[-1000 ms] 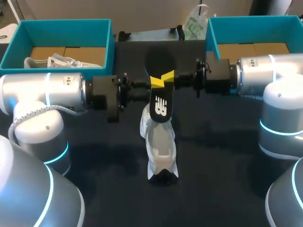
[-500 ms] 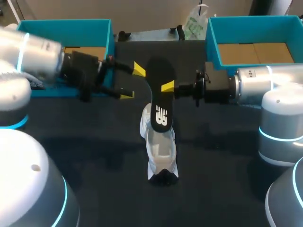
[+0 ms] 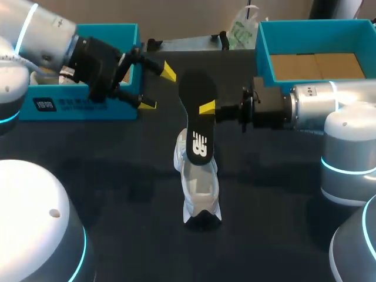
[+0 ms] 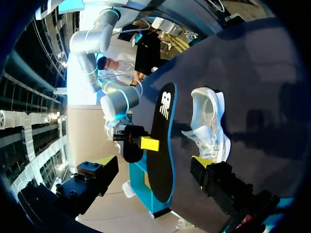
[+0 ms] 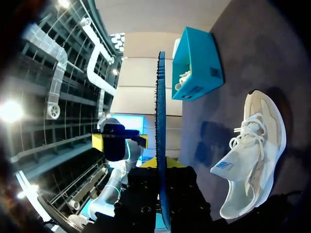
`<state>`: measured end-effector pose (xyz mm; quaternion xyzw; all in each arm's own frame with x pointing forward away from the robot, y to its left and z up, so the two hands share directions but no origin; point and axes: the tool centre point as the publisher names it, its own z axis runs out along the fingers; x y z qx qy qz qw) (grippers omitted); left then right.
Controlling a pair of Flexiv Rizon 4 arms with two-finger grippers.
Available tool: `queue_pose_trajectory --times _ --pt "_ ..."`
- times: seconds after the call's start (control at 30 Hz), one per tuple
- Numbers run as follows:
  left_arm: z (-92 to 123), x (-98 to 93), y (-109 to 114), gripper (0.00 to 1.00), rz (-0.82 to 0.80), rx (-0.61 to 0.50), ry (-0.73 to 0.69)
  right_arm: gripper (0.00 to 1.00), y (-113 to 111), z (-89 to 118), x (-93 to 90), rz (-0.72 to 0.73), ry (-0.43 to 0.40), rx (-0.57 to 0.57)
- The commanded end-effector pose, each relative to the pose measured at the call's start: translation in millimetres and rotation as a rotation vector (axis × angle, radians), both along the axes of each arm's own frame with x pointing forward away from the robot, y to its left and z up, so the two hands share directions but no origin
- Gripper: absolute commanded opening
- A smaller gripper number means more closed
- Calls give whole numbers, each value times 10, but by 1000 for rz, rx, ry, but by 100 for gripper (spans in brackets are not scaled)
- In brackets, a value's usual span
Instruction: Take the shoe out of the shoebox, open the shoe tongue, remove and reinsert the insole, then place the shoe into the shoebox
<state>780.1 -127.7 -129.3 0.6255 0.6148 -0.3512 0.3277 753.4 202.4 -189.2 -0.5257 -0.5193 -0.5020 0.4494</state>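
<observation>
In the middle of the dark table [image 3: 117,176], a white shoe [image 3: 198,187] sits upright. Just past its far end hangs the black insole [image 3: 197,117], out of the shoe and up in the air. The right gripper [image 3: 207,109] comes in from the side and pinches the insole about halfway along, with a finger pressed on each face. From the right wrist, the insole looks like one thin line running between those fingers. I cannot tell if its low end touches the shoe.

The left gripper [image 3: 157,88] is up near the front wall of the left blue box [image 3: 82,108]. Its fingers are spread wide and there is nothing in them. The other blue box [image 3: 264,56] sits at the far right.

I think the insole is very light, thin and bendy, like foam. Held at one spot, its ends may droop or twist. It could also slip if the pinch is weak. The best place to hold it is the flat middle, not the tip. The shoe looks light and soft too, so it may tip or slide when the insole is pushed back in. The free gripper would do best to hold the heel rim or the side and keep the tongue out of the way.
</observation>
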Motion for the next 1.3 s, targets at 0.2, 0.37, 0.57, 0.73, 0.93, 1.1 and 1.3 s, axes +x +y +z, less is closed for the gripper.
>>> queue_pose_trajectory --times 0.2,0.37,0.57,0.73,0.93,1.1,1.3 --pt "252 213 -228 100 -40 518 -105 0 93 -76 -179 -22 7 21" --pt "252 213 -228 100 -40 518 -105 0 102 -77 -189 -23 4 23" --pt "363 376 -285 100 -41 551 -78 0 102 -77 -189 -23 4 23" --pt "502 491 -386 100 -75 662 -41 0 102 -77 -189 -23 4 23" --pt "564 481 -503 100 -116 809 -17 0 102 -77 -189 -23 4 23" --pt "575 460 -571 100 -132 866 -18 0 102 -77 -189 -23 4 23" --pt "560 437 -653 100 -141 920 -13 0 102 -77 -189 -23 4 23"
